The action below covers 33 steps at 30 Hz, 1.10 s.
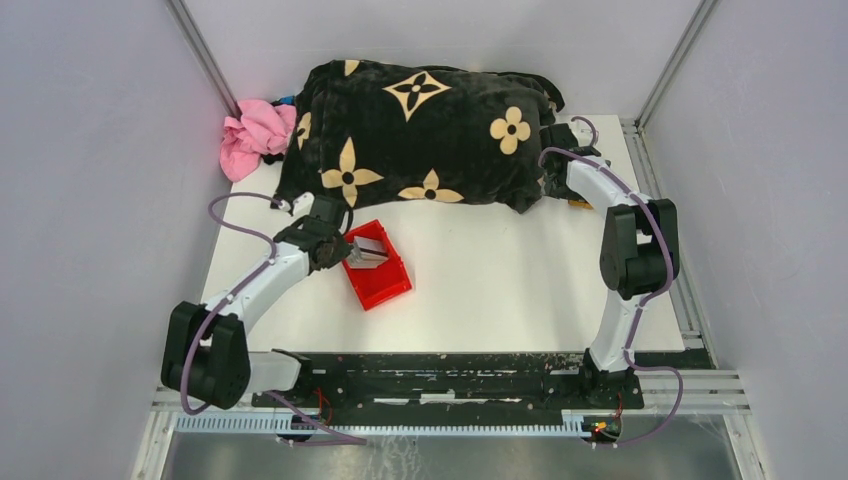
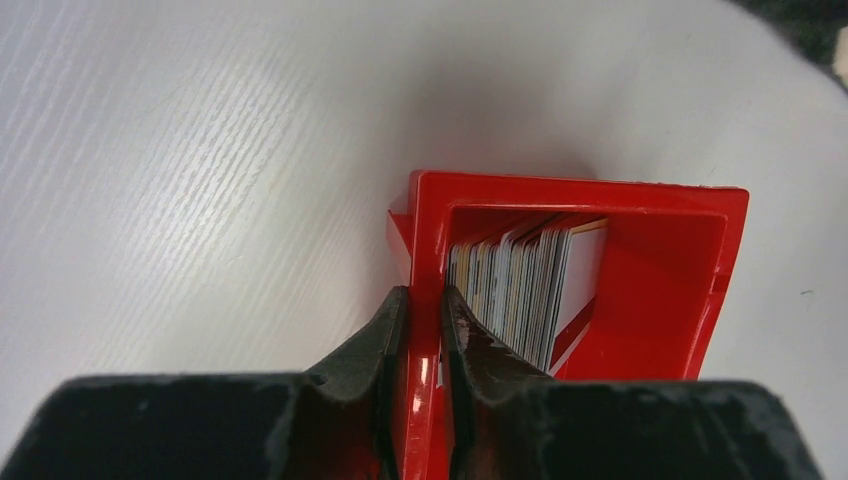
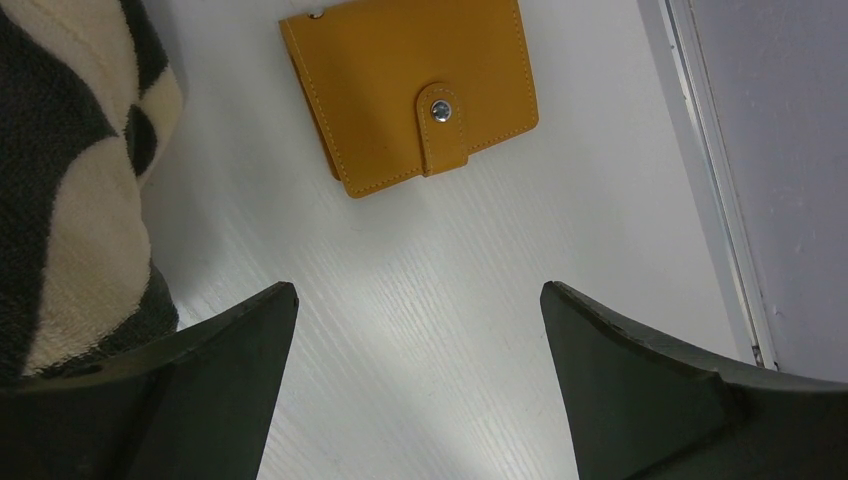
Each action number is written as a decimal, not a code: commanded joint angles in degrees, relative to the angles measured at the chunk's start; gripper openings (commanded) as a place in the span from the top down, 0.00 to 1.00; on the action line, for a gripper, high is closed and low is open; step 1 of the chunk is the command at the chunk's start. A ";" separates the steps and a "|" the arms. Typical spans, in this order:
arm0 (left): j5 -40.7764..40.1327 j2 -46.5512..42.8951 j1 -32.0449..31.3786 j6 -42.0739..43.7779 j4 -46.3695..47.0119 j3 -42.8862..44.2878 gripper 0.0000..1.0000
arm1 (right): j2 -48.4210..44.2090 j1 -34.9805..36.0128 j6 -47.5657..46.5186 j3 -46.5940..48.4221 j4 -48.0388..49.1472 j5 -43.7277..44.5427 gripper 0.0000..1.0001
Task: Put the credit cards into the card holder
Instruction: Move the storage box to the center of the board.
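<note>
Standing on edge in your red bin (image 2: 660, 300), the cards (image 2: 520, 285) form a tight white-and-grey stack, and your left pincer (image 2: 423, 310) clamps the bin's wall. The tan holder (image 3: 410, 90) lies snapped shut on the surface (image 3: 600, 200) beside the blanket (image 3: 60, 200), in front of your wide-open right pincer (image 3: 420, 300).

Black flower-patterned blanket (image 1: 420, 130) at far side of white table (image 1: 500, 280), pink cloth (image 1: 255, 135) beside it, red bin (image 1: 385, 290) nearer

My left fingers (image 2: 370, 350) are matt black and scuffed. The red bin (image 2: 640, 200) is glossy plastic, the credit cards (image 2: 520, 285) slick. The card holder (image 3: 400, 90) looks like matt, stitched leather, its snap (image 3: 439, 110) shiny metal. The blanket (image 1: 420, 130) is plush.
</note>
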 commanded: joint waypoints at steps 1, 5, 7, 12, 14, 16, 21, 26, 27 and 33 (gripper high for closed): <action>1.27 4.70 -1.08 -4.73 2.99 3.23 0.96 | -2.36 -0.20 -0.11 0.11 0.26 1.84 0.01; 0.00 8.42 -2.82 -6.15 2.89 6.78 0.97 | -2.58 -0.25 0.06 -0.14 0.07 1.98 0.01; -0.45 10.45 -3.82 -7.16 2.96 8.27 0.97 | -2.58 -0.28 0.11 -0.16 0.06 2.31 0.01; -1.70 15.24 -6.38 -9.09 2.92 12.44 0.97 | -2.50 -0.51 0.11 0.11 0.07 2.93 0.00; -2.48 16.89 -7.50 -9.95 2.78 14.14 0.97 | -2.41 -0.60 0.08 0.30 -0.15 2.93 0.00; -3.28 18.77 -8.33 -10.86 2.19 16.12 0.97 | -2.32 -0.69 -0.04 0.61 -0.37 3.19 0.00; -4.33 24.08 -10.43 -12.44 -0.44 22.06 0.97 | -2.62 -1.05 -0.77 0.95 -0.38 3.62 0.00; -5.88 25.28 -11.89 -14.54 -2.77 26.12 0.92 | -2.46 -1.59 -1.55 1.40 -0.22 3.63 0.00; -6.38 24.99 -12.05 -14.63 -3.05 26.52 0.89 | -2.29 -1.77 -1.57 1.53 -0.18 3.61 0.00; -8.26 20.67 -12.98 -15.03 -2.79 27.10 0.67 | 0.75 -2.81 -1.78 4.25 0.18 2.89 0.00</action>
